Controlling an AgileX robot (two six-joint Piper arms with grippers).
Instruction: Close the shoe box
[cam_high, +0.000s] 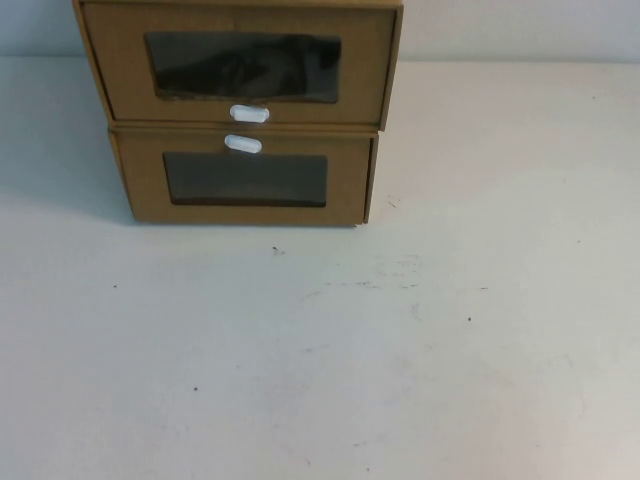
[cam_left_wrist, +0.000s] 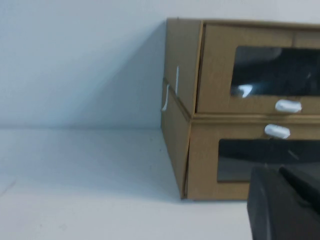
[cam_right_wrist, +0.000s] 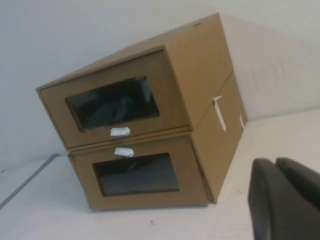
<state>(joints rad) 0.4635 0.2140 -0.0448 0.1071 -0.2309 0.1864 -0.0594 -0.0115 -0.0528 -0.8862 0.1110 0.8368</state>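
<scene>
Two brown cardboard boxes are stacked at the back of the table. The upper one is the shoe box (cam_high: 240, 62) (cam_left_wrist: 250, 70) (cam_right_wrist: 125, 102), with a dark window and a white pull tab (cam_high: 249, 114) below that window. Its drawer front looks about level with the box's front edge in both wrist views. Neither gripper shows in the high view. My left gripper (cam_left_wrist: 277, 171) is low, in front of the stack's left side and apart from it, its dark fingers together and holding nothing. My right gripper (cam_right_wrist: 275, 161) sits off the stack's right corner, likewise shut with nothing in it.
The lower brown box (cam_high: 245, 180) (cam_right_wrist: 140, 172) carries its white tab (cam_high: 243, 144) above its window. A pale wall rises right behind the stack. The white table (cam_high: 330, 350) stretches out in front and to both sides.
</scene>
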